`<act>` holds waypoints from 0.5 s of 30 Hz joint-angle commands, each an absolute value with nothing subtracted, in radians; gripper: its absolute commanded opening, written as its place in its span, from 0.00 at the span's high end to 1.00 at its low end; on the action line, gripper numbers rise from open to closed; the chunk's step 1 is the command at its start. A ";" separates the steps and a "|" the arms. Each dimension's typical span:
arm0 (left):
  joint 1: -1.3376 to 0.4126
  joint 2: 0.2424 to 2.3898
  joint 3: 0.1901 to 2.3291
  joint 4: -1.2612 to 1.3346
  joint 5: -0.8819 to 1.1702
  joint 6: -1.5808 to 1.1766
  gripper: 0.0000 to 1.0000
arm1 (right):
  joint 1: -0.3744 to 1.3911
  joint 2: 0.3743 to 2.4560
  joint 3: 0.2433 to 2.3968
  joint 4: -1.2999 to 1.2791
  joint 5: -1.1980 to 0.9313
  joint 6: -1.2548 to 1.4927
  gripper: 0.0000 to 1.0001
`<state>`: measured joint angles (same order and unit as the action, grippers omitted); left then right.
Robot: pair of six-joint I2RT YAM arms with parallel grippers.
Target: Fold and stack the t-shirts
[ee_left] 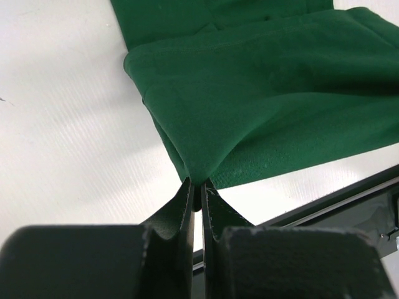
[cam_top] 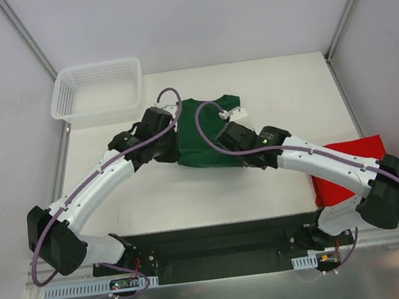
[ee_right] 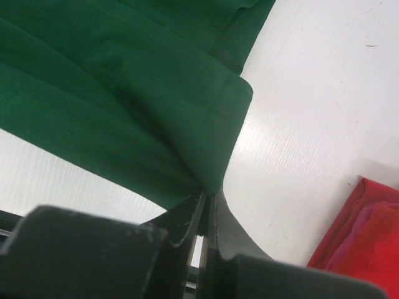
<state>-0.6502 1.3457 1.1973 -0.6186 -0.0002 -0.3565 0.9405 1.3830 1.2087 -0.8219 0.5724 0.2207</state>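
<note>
The dark green t-shirt [cam_top: 205, 137] is held up partly folded over the white table, between my two arms. My left gripper [ee_left: 198, 185] is shut on a pinch of its near left corner, where the cloth bunches up between the fingertips. My right gripper [ee_right: 209, 192] is shut on the green t-shirt [ee_right: 124, 93] at its right folded edge. From above, the left gripper [cam_top: 177, 144] sits at the shirt's left side and the right gripper [cam_top: 224, 140] over its right part. The red t-shirt [cam_top: 348, 166] lies folded at the table's right edge, partly under my right arm.
A white mesh basket [cam_top: 97, 93] stands at the back left corner of the table [cam_top: 281, 92]. Grey walls with metal rails close in the sides. The black base plate [cam_top: 220, 240] runs along the near edge.
</note>
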 commanded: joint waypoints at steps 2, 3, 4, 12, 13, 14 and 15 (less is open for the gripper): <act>-0.670 1.290 1.178 -0.630 0.020 -0.374 1.00 | 0.954 1.325 1.204 -0.897 0.632 0.244 0.99; -0.673 1.287 1.175 -0.630 0.018 -0.376 1.00 | 0.956 1.322 1.206 -0.902 0.634 0.244 0.99; -0.675 1.284 1.170 -0.630 0.020 -0.377 1.00 | 0.957 1.316 1.204 -0.907 0.634 0.248 0.99; -0.716 1.226 1.124 -0.634 0.014 -0.400 1.00 | 0.999 1.289 1.184 -0.928 0.647 0.284 0.99; -0.719 1.214 1.112 -0.635 0.012 -0.403 1.00 | 1.003 1.282 1.178 -0.930 0.647 0.290 0.99; -0.721 1.207 1.106 -0.637 0.009 -0.410 1.00 | 1.011 1.281 1.174 -0.931 0.646 0.294 0.99; -0.726 1.201 1.095 -0.638 0.008 -0.413 1.00 | 1.015 1.279 1.172 -0.934 0.647 0.299 0.99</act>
<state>-0.7128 1.2533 1.1259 -0.6193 0.0227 -0.3847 0.9955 1.3186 1.1835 -0.8761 0.5987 0.2630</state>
